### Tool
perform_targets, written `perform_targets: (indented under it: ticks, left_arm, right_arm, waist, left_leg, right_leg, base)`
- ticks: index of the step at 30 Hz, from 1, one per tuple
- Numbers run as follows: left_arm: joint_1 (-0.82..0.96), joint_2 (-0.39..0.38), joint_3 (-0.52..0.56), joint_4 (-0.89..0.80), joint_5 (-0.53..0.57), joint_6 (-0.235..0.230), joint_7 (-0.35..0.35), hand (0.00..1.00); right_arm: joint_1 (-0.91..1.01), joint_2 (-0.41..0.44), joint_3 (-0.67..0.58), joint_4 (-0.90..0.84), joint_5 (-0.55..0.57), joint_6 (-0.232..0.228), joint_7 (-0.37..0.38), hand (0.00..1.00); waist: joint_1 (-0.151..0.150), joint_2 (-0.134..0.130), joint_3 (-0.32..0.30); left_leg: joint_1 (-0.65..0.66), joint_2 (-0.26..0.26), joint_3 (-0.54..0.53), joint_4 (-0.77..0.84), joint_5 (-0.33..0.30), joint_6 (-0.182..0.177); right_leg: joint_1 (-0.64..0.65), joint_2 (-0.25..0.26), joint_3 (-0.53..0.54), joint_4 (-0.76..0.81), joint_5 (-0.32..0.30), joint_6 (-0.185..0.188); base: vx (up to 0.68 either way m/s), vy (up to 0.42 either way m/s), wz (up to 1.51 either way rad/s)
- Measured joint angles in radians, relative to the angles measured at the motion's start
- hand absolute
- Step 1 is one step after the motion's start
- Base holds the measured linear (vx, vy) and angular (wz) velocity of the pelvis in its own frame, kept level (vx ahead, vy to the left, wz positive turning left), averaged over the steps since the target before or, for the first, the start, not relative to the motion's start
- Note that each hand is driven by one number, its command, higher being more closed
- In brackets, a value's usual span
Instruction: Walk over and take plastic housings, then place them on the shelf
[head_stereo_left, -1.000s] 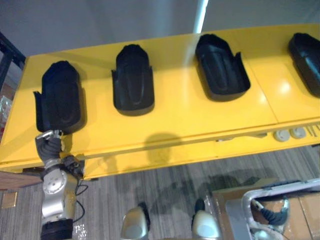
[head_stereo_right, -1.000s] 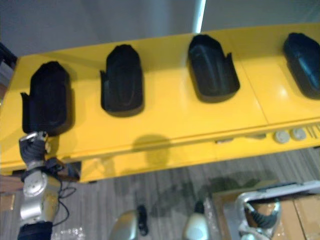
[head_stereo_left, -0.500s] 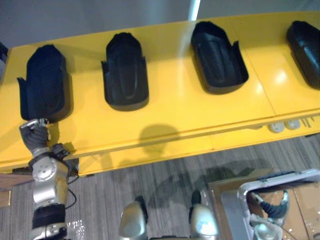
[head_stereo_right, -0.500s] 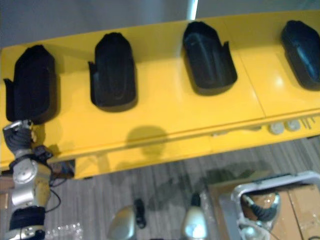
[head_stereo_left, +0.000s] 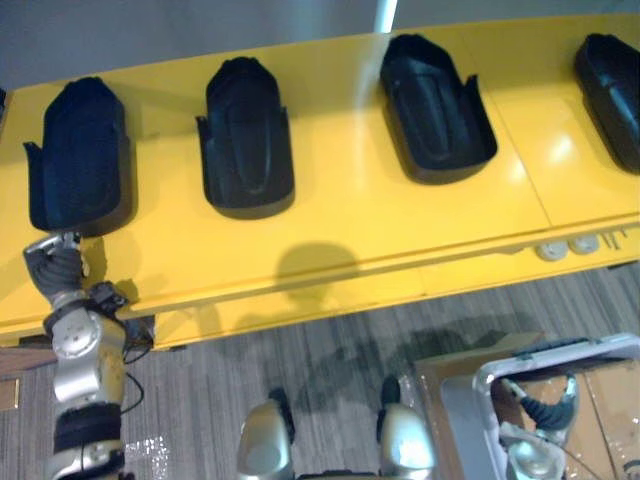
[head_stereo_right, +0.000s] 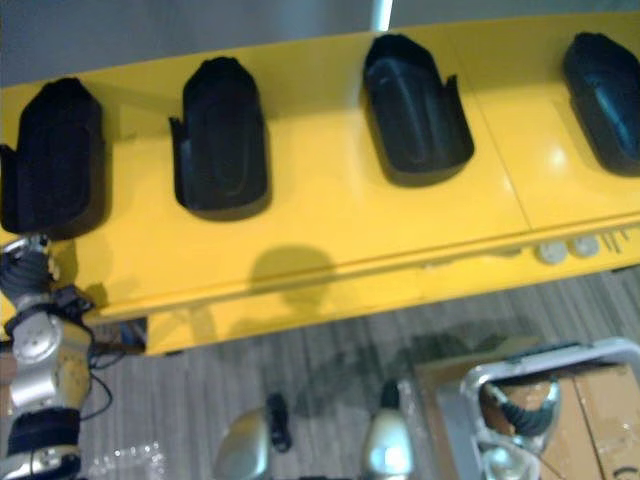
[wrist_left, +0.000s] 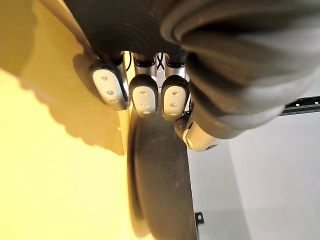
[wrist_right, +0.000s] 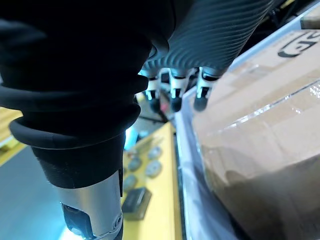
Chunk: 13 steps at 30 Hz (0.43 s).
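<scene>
My head camera and left hand have shifted; my left hand (head_stereo_left: 55, 268) stays clenched on the near end of the leftmost housing (head_stereo_left: 80, 155) on the yellow table (head_stereo_left: 350, 220), right hand (wrist_right: 173, 94) hanging relaxed near right.

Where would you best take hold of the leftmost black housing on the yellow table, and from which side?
I would grip the leftmost housing by its squared near end, coming from the yellow table's front edge. It lies lengthwise towards the robot, that end nearest the edge, with the left hand beside it; the tapered far end lies farther off.
</scene>
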Motion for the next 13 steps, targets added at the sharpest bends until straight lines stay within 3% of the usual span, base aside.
perform_targets:
  ticks: [3,5,6,10,13]
  left_arm:
    - [0.161,-0.141,0.002,-0.189,0.009,-0.002,-0.001,1.0]
    - [0.311,-0.254,0.003,-0.307,0.017,-0.008,0.0,1.0]
    - [0.342,-0.276,0.003,-0.322,0.018,-0.012,-0.001,0.0]
    - [0.482,-0.39,0.009,-0.358,0.056,-0.066,-0.001,0.0]
    - [0.523,-0.433,0.032,-0.36,0.031,-0.085,-0.014,0.0]
  right_arm:
    - [0.029,0.057,-0.006,0.0,0.0,0.021,0.0,0.0]
    - [0.048,0.093,-0.016,-0.001,-0.001,0.041,0.0,0.0]
    - [0.05,0.099,-0.023,-0.001,0.0,0.045,-0.001,0.0]
    - [0.057,0.103,-0.042,0.0,0.001,0.071,-0.006,0.0]
    - [0.052,0.103,-0.049,0.005,0.011,0.089,-0.007,0.0]
  waist:
    - [0.012,0.006,-0.032]
    - [0.023,0.01,-0.089]
    - [0.03,0.013,-0.099]
    - [0.053,0.049,-0.174]
    - [0.068,0.052,-0.197]
  left_leg:
    - [0.03,-0.01,-0.036,-0.043,0.017,-0.009]
    - [0.068,-0.02,-0.056,-0.097,0.038,-0.016]
    - [0.083,-0.021,-0.059,-0.111,0.042,-0.019]
    - [0.135,-0.03,-0.107,-0.179,0.066,-0.027]
    - [0.152,-0.042,-0.138,-0.228,0.098,-0.03]
  right_leg:
    - [0.057,-0.003,-0.055,-0.039,0.0,0.0]
    - [0.103,-0.005,-0.095,-0.07,0.0,0.0]
    - [0.12,-0.005,-0.106,-0.077,0.0,0.0]
    - [0.202,-0.006,-0.168,-0.111,0.001,-0.001]
    - [0.23,-0.009,-0.194,-0.127,0.001,-0.001]
  base:
    - [0.11,-0.021,0.43]
    - [0.14,-0.021,0.39]
    - [0.12,-0.026,0.26]
    - [0.08,-0.022,0.38]
    - [0.01,-0.019,0.28]
